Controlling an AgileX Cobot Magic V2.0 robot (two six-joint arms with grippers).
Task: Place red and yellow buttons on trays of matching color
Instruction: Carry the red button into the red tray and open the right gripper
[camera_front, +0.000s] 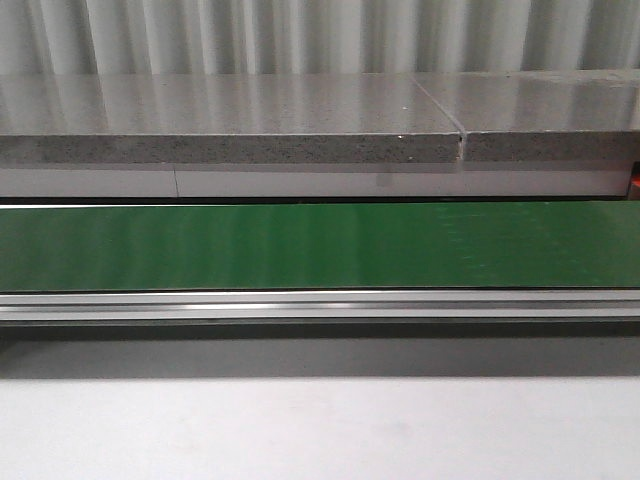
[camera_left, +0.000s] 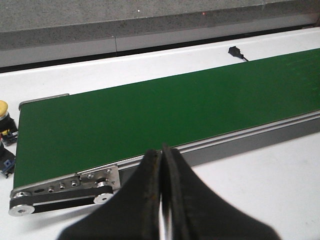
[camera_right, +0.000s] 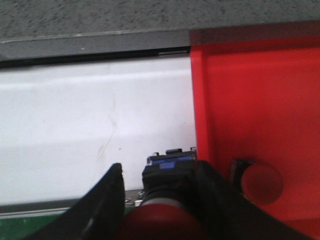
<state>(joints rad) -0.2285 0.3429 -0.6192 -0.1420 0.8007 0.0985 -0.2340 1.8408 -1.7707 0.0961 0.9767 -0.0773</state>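
Here, right gripper (camera_right: 157, 200): jaws clamped on a red button (camera_right: 162, 220), beside the red tray's (camera_right: 250, 110) edge.
Tray: a second red button (camera_right: 260, 182) lies inside.
Left gripper (camera_left: 161, 200): jaws together, empty, near the green belt (camera_left: 170, 110).
Belt end: yellow button (camera_left: 4, 112) beside it.

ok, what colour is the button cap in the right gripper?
Red; the button sits between the right gripper fingers, clearest in the right wrist view.
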